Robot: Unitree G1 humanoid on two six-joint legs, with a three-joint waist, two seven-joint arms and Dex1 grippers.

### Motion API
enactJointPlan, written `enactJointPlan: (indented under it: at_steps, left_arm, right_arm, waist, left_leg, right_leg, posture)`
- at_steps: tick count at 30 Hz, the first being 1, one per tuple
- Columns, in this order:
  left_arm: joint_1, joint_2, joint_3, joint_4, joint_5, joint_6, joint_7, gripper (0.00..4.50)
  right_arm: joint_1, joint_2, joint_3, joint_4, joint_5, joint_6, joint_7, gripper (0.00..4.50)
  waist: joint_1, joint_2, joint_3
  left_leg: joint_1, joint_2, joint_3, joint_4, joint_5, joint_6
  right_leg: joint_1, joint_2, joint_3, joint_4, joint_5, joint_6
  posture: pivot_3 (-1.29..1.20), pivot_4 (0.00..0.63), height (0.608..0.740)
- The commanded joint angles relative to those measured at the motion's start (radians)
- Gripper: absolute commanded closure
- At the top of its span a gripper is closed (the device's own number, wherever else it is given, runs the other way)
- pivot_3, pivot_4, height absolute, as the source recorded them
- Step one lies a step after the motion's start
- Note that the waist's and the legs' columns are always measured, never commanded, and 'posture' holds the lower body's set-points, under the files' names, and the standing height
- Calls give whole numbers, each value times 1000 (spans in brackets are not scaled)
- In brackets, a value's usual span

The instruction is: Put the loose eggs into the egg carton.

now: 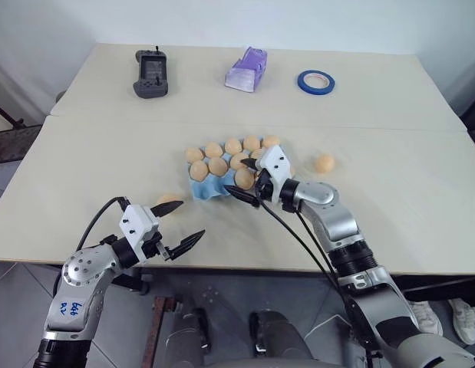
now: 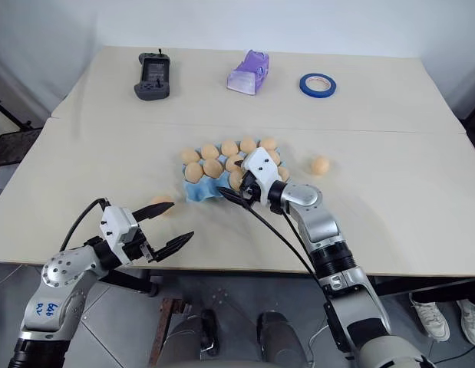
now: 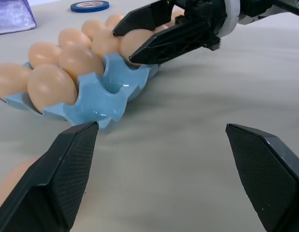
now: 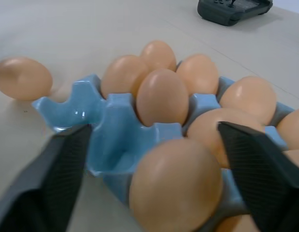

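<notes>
The right tool (image 1: 250,182) hangs with fingers apart over the near end of the egg carton (image 1: 200,188), straddling a seated egg (image 4: 176,183). The left tool (image 1: 178,225), fingers apart, has one loose egg (image 1: 169,201) at its 11 o'clock; another egg (image 1: 324,162) lies on the tabletop (image 1: 390,199) at the carton's 3 o'clock.

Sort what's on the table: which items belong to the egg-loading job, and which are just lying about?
Job:
- light-blue moulded egg carton
- pale orange-tan loose eggs: one right of the carton, one left of it

Lying about:
- dark grey handheld controller
- lilac plastic packet
- blue tape roll
</notes>
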Motion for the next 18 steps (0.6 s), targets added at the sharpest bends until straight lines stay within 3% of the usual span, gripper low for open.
enactJointPlan:
  at_steps: [1,10,14,18]
  left_arm:
    - [-26,4,-7,-27,-18,0,-10,0]
    - [-148,-39,-110,27,-9,5,-48,0]
    - [-216,-57,-197,97,44,-36,-95,0]
    - [-285,-99,-244,166,68,-84,-111,0]
  right_arm:
    - [31,-45,-69,-119,42,3,4,24]
    - [395,-155,-353,-404,182,-64,-35,24]
    - [579,-171,-465,-398,137,-153,-113,24]
    - [650,-144,-493,-335,92,-252,-184,24]
  waist:
    - [4,0,0]
    - [25,0,0]
    - [30,0,0]
    - [21,0,0]
  left_leg:
    - [0,0,0,0,0,0]
    - [-4,-1,-2,0,-2,1]
    - [-4,0,-2,3,-2,1]
    - [-3,0,-2,5,-2,1]
  right_leg:
    - [0,0,0,0,0,0]
    - [0,0,-2,-4,0,0]
    - [0,2,-1,-4,0,1]
    - [1,2,0,-3,1,3]
  posture:
    - [0,150,740]
    - [0,150,740]
    - [0,150,740]
    - [0,150,740]
